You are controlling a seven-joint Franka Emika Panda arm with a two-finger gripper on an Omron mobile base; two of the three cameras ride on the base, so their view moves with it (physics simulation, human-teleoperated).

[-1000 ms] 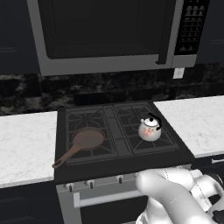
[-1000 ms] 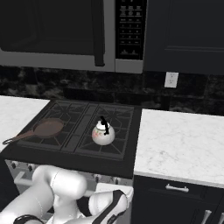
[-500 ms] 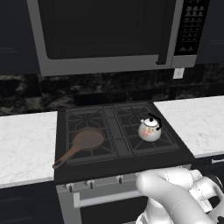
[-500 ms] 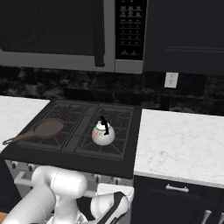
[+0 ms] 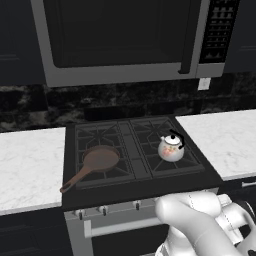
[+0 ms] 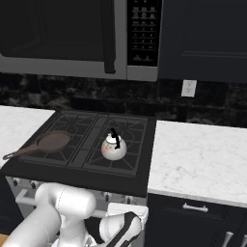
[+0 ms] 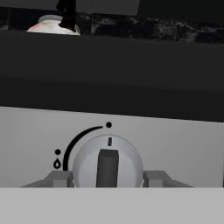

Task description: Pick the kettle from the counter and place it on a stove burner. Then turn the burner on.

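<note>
Still low, the arm (image 6: 67, 212) stays folded down in front of the stove; kettle and pan unmoved. One kettle (image 5: 171, 148) sits on the front right stove burner (image 5: 167, 155), one frying pan (image 5: 95, 163) on the front left, white table (image 6: 198, 159) either side. Hand view alone shows one knob (image 7: 107, 164), bar upright, between grey tips; pincer (image 7: 107, 179) width: cannot tell.

Stove burner (image 5: 172, 160) carries kettle (image 5: 171, 148); neighbouring grate (image 5: 100, 152) carries pan (image 5: 100, 160)

The kettle (image 6: 114, 147) sits on the front right stove burner (image 6: 116, 153) — frying pan (image 6: 46, 144) on the left.
</note>
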